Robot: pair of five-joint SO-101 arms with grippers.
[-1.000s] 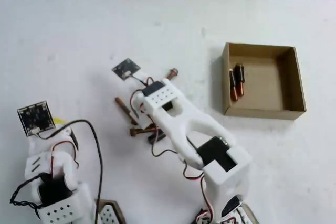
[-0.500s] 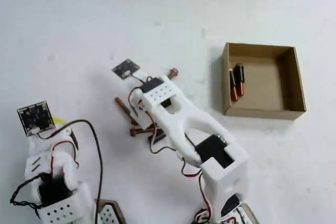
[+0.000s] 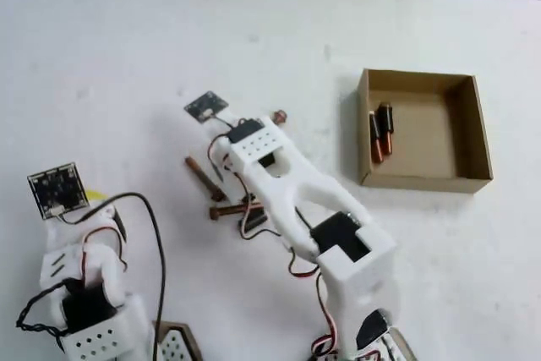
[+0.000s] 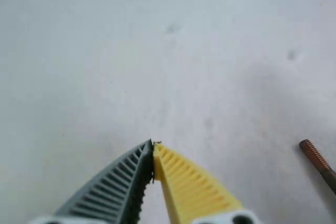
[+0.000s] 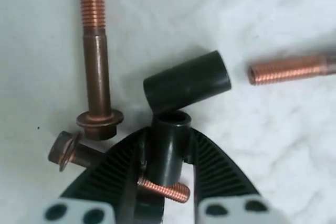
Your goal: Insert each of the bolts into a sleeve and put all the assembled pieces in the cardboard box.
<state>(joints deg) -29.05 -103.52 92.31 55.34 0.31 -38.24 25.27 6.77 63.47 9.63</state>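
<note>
The right arm's black ribbed gripper (image 5: pixel 168 130) is narrowed onto a short black cylindrical sleeve (image 5: pixel 167 153). One jaw presses each side, and the sleeve's open end points away from the wrist. A second black sleeve (image 5: pixel 187 83) lies on its side on the white table (image 5: pixel 273 145), touching that open end.

Just beside the gripped sleeve lies a long copper-coloured flange bolt (image 5: pixel 97 61), with its head nearest the sleeve and its threads pointing away. The hex head of a second copper bolt (image 5: pixel 63 148) lies close against one jaw. A threaded tip (image 5: pixel 164 190) shows under the gripped sleeve between the jaws. It may be that same bolt's shaft, though the jaw hides the join. Another threaded copper end (image 5: pixel 289 69) lies near the gripped sleeve and touches neither sleeve.

From above, the open brown cardboard box (image 3: pixel 423 182) stands well apart from the gripped sleeve, off to the right arm's right. It holds two assembled pieces (image 3: pixel 380 134) side by side along the wall nearest the sleeve.

The left arm's grey and yellow gripper (image 4: pixel 153 150) is closed tip to tip on nothing. It sits over bare table, well apart from the gripped sleeve on the side away from the box.
</note>
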